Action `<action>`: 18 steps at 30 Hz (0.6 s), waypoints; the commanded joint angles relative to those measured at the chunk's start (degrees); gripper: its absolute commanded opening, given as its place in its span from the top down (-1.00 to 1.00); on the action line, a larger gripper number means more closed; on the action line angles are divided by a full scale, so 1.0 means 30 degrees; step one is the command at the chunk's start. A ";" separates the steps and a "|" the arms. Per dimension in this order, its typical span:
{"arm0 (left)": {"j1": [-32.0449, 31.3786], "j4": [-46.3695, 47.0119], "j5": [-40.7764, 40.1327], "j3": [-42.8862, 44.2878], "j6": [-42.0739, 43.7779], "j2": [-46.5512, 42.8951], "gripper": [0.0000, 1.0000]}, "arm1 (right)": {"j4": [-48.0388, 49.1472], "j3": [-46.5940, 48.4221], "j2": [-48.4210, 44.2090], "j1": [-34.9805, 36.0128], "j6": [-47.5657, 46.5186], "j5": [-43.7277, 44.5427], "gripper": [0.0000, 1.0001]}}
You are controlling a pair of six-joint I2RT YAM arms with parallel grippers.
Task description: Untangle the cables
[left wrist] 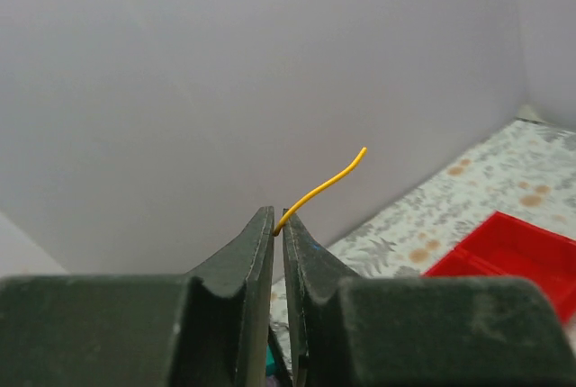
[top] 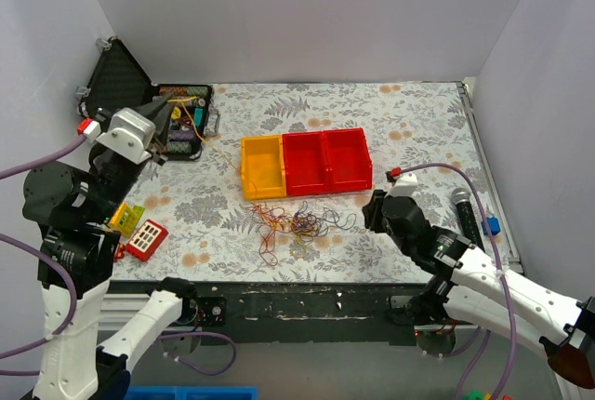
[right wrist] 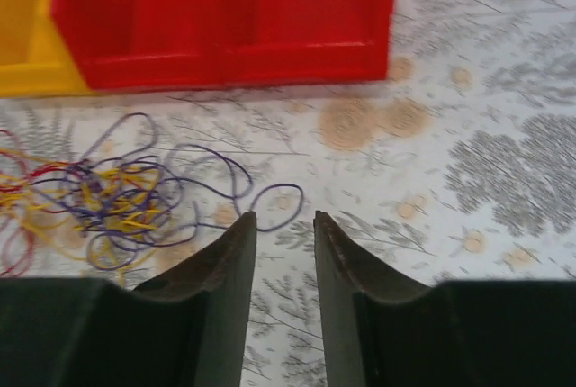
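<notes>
Case, black, lid open, sits at far left corner of the floral surface. Left gripper is raised just in front of it, fingers pressed nearly together, pinching a yellow wire whose free end curls up past the tips. Small red keypad gadget lies at near left. Yellow bin touches red bin mid-surface. The cables, a loose tangle of red, yellow and purple loops, lie on the surface just in front of both bins. Right gripper hangs low just right of the tangle, fingers spread, nothing between them. Microphone lies at right edge.
</notes>
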 commanded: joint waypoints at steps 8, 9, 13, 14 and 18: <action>0.0122 -0.1288 0.3269 -0.0185 -0.0427 0.0352 0.85 | 1.1116 0.0470 0.2854 0.1071 -0.5089 -0.8772 -0.74; 0.0151 -0.1288 0.3240 0.0020 -0.0397 0.0411 0.85 | 1.1909 0.0557 0.3528 0.1568 -0.5351 -0.8978 -0.75; 0.0122 -0.1288 0.3269 0.0431 -0.0075 0.0529 0.87 | 1.5101 0.1522 0.7070 0.3852 -0.6902 -0.8397 -0.77; 0.0151 -0.1288 0.3240 0.0577 -0.0046 0.0558 0.86 | 1.5777 0.1786 0.7833 0.4438 -0.7458 -0.8133 -0.78; 0.0151 -0.1259 0.3122 0.1309 -0.0104 0.0851 0.87 | 1.7654 0.3221 1.1377 0.5146 -0.8195 -0.8188 -0.79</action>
